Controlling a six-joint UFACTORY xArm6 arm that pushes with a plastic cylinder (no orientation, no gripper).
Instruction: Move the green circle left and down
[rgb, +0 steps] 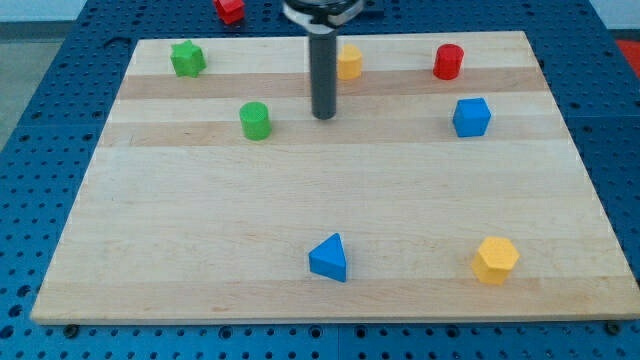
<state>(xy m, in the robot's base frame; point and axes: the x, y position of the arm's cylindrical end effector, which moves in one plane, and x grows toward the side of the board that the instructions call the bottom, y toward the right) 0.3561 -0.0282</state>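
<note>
1. The board (330, 200), a pale wooden top on a blue pegged bench (60, 100), filled most of the view and bore the blocks well apart from one another.
2. The arm ended in a dark rod with no gripper, so there was nothing to open or close and it held nothing; the tip (323, 117) rested on the board in its upper middle, just below and left of the yellow block (349, 62) near the view's top.
3. The green circle (255, 120), a short upright cylinder, stood to the view's left of the tip, near but not touching, at about the same height in the view.
4. It looked small, rigid and light, likely to slide readily on the smooth wood; being round, it would probably slip sideways off the rod unless pushed through its centre.
5. To send it left and down, the contact point judged best was its upper-right side, so the tip would need to come round above it first.
6. The other blocks lay clear of that path: a green star (187, 58) at upper left, a red cylinder (448, 61) and blue cube (471, 116) at right, a blue triangle (329, 258) and a yellow hexagon (495, 260) near the bottom.
7. A red block (229, 9) lay off the board at the top edge.
</note>
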